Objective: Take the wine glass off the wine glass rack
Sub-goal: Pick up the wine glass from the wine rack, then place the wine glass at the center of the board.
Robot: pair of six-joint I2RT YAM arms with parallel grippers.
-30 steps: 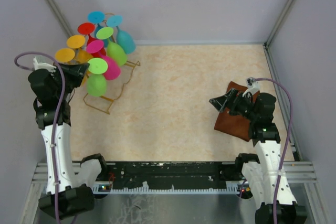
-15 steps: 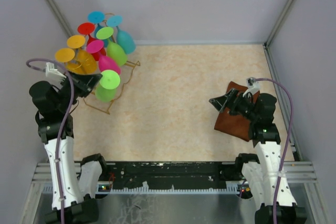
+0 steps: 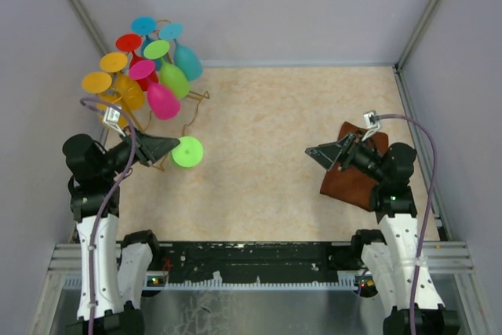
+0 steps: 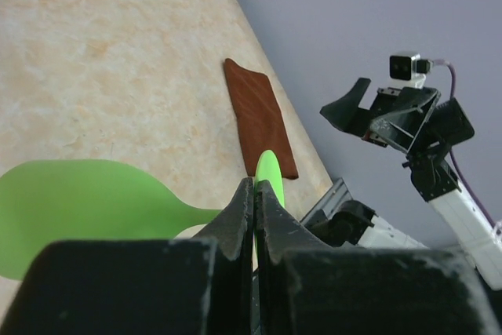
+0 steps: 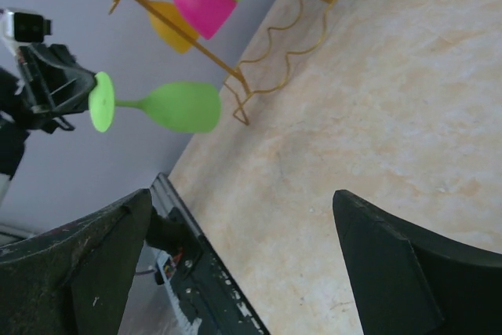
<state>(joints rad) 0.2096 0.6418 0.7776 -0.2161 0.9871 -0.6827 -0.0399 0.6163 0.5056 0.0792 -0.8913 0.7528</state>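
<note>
Found the left pincer [image 4: 255, 194] pressed together on the stem of the lime-green wine glass [image 4: 78, 205], close to its foot. Lost the pinched stretch of stem between the dark fingers [image 4: 235, 221], and saw the foot only edge-on, as a green sliver behind them. Saw the bowl cut off by the left edge of the left wrist view. Placed the glass off the wine glass rack [image 5: 196, 51], hanging upside down in the air above the desk [image 3: 267, 115], with the bowl pointing down by the near corner of the rack's wavy base. Judged bowl and wire just apart in the right wrist view, though too close to be sure. From above, made out only a round green patch just past the fingertips, and took that to be the foot. Saw other coloured glasses hanging on the rack, among them a pink glass [image 3: 162, 101], overlapping too much to count and hiding most of the golden wire. Found the right pincer [image 3: 320, 156] spread wide and holding nothing, above the brown cloth [image 3: 349, 186]. Saw its fingers [image 5: 78, 272] only as dark blurred shapes cut off at the bottom corners of its own view. Found part of the cloth covered by that arm.
</note>
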